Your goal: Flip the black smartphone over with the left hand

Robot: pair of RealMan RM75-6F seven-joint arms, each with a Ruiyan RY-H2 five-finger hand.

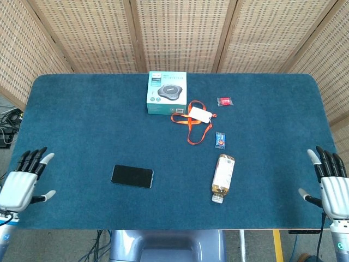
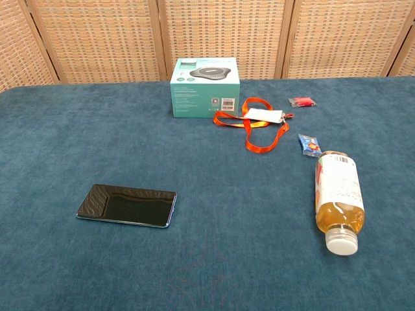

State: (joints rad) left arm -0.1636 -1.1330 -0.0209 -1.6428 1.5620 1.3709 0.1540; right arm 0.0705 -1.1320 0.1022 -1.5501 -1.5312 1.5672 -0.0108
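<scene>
Smartphone: the black smartphone is being shown lying flat, glossy face up, on the near-left part of the blue-covered bench, untouched and with bare cloth all around it.

Left robot hand: the left robot hand is being moved in from the bench's left edge, fingers spread apart and nothing in its grasp; it is well apart from the phone and is not being caught by the chest view.

Right robot hand: the right robot hand is being held off the far right edge, fingers apart, empty.

Task stage: the flip is judged not yet begun; an approach is now being started by the left hand.

Risk: the thin phone is being pressed flush into soft cloth, so fingertips may be slid over the edge without getting under it, and the phone may be pushed toward the near edge rather than lifted.

Surroundings: a bottle is lying on its side to the right; a teal box, an orange lanyard and two small wrapped sweets are being left further back.
</scene>
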